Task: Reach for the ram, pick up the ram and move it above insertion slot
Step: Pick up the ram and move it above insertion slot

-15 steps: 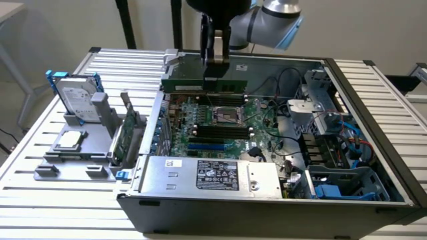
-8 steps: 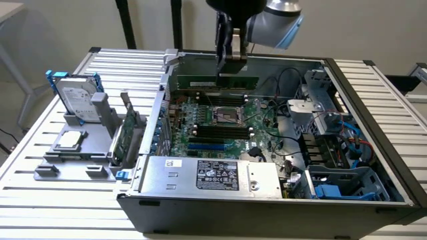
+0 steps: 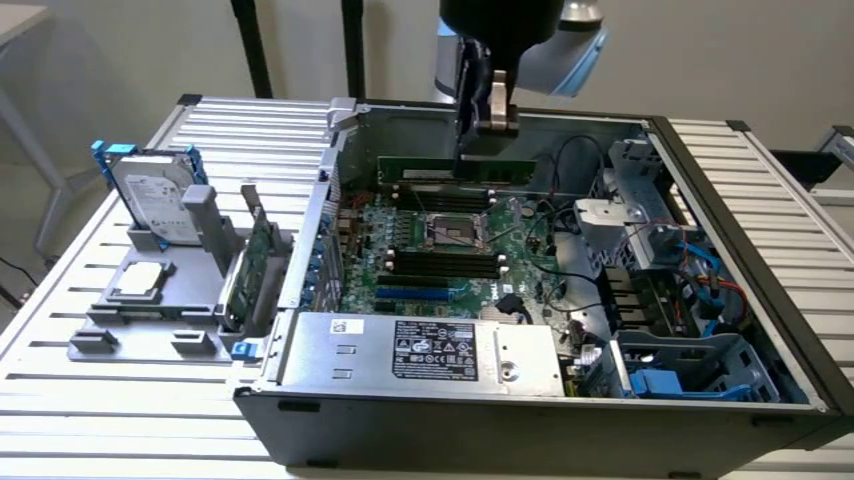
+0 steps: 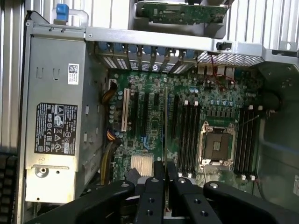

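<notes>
So the claw [image 3: 487,125] is clenching the ram [image 3: 458,168] by its top edge and holding it in the air over the open PC case [image 3: 534,400], above the motherboard [image 3: 441,250]. From the wrist view the ram [image 4: 166,135] is showing edge-on as a thin line running out from between the fingers [image 4: 154,186], hanging roughly over the area by the black memory slots [image 4: 187,135] next to the CPU socket [image 4: 216,147]. Looks to me like the pickup is done and we're in the carry-over-the-slot part. I can't tell if it's lined up yet. I'd say it's needing the stick parallel to a slot and centred over it.
</notes>
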